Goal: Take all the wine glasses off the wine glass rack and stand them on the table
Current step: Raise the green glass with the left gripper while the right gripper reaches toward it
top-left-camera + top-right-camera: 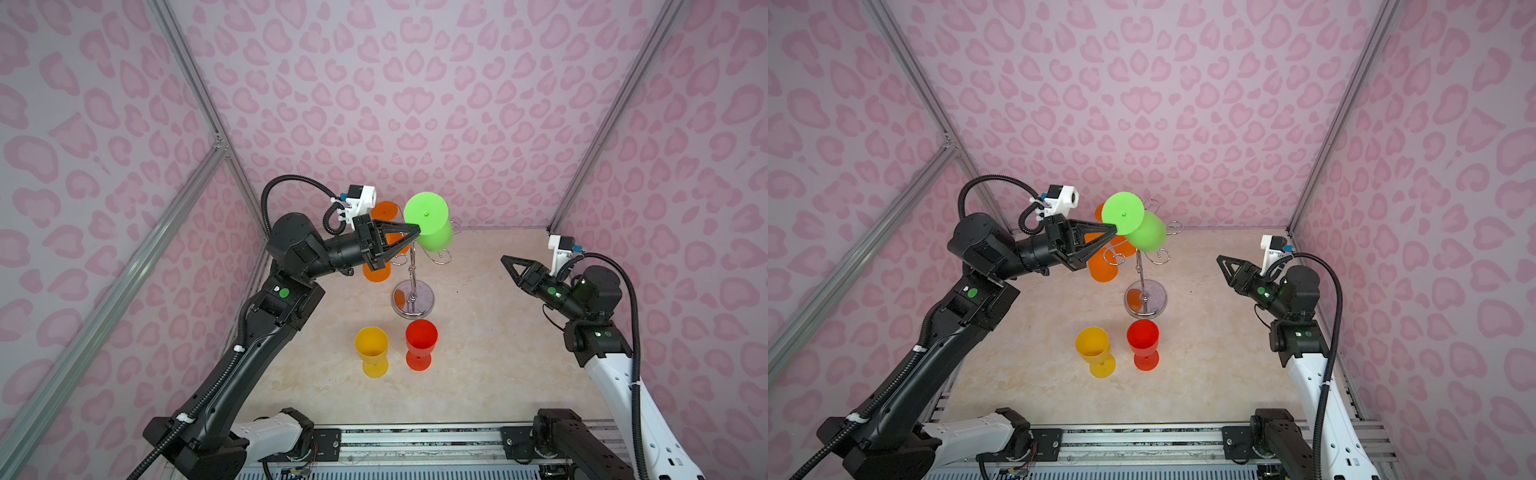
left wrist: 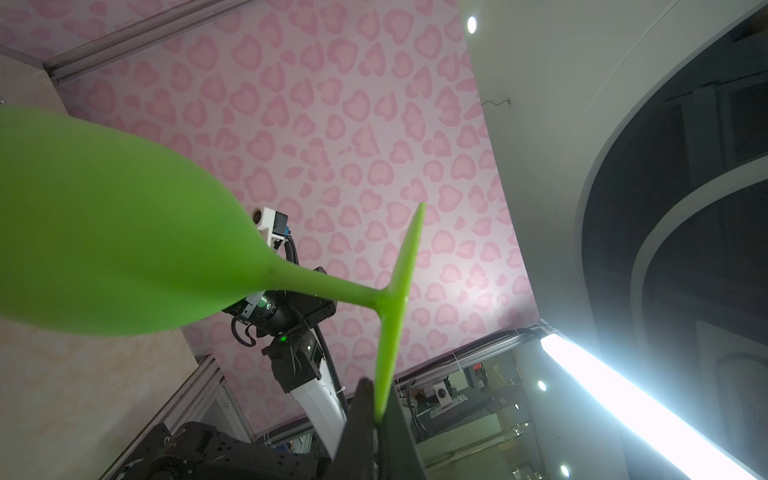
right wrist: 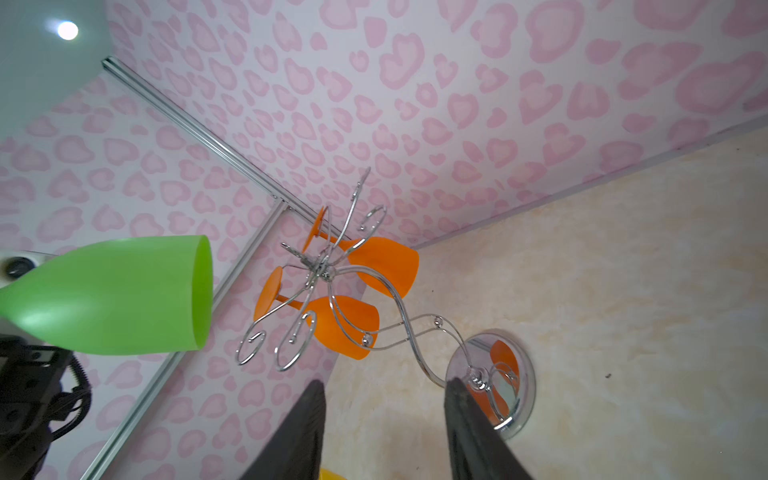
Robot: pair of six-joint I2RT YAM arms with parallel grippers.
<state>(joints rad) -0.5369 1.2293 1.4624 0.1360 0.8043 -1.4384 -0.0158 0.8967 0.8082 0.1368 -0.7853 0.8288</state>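
Orange wine glasses (image 1: 376,272) are partly hidden by the left gripper (image 1: 417,228); the green wine glass (image 2: 104,232) is cut off in the left wrist view.

The wine glass rack (image 1: 412,299) is polished chrome wire with a mirror-bright base. The green wine glass (image 2: 104,224) looks like smooth, matt plastic. The bench (image 1: 478,332) is smooth, with a marbled pattern.

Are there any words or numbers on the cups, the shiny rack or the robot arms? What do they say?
None: no word, number or sign can be read here.
The green wine glass, orange glasses, yellow glass, red glass and wine glass rack are plain.
Small white mark on the left arm: too small to read.
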